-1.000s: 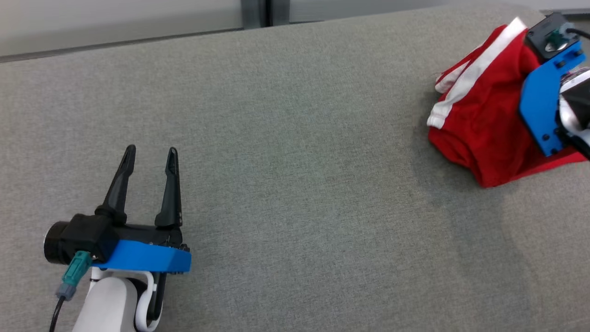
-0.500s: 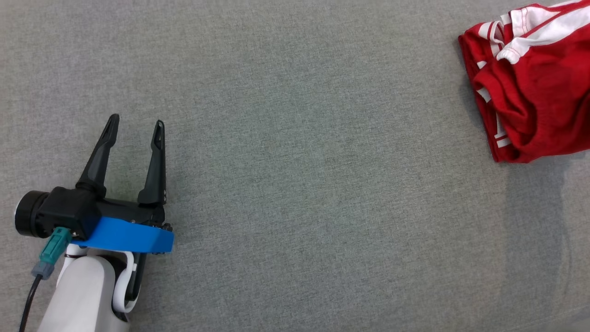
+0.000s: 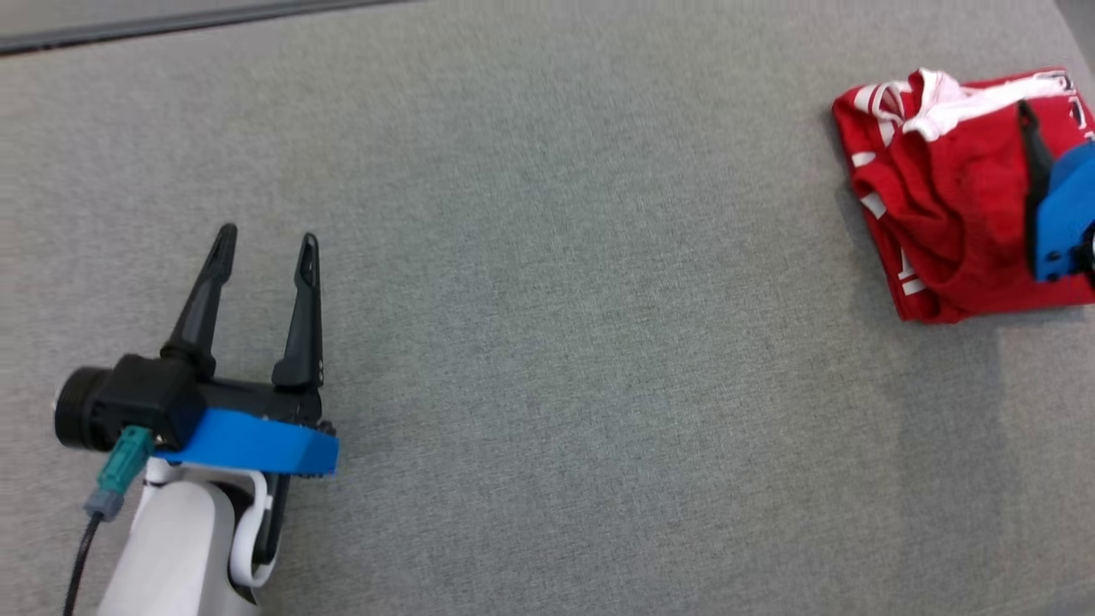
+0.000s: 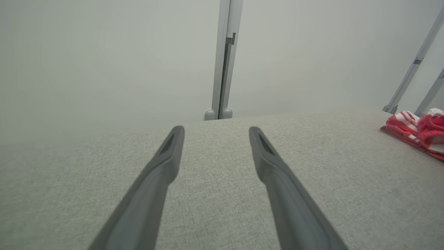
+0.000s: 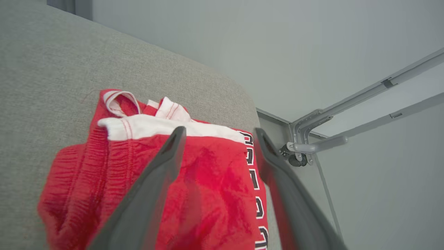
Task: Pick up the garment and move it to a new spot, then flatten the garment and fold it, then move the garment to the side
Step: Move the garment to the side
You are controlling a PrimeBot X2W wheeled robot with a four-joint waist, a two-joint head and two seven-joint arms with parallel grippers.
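You have a wide grey fabric surface point(image 3: 556, 299) in front of you, running almost edge to edge in the head view. A pale wall point(image 4: 104, 52) rises behind its far edge.

The garment point(image 3: 949, 214) lies bunched at the far right of that surface, close to its rounded corner. It is red with white bands, and it is loosely folded over itself rather than flat. In the right wrist view you can see a white band point(image 5: 163, 126) across its upper part. A row of block lettering point(image 5: 255, 180) runs down its right edge.

Your left gripper point(image 3: 265, 239) sits at the lower left, well apart from the garment. Its jaws are spread over bare fabric with nothing between them.

Your right gripper point(image 5: 219, 131) is over the garment, at the right edge of the head view. Its two fingers stand wide apart above the red cloth, released, and no cloth is pinched between them.
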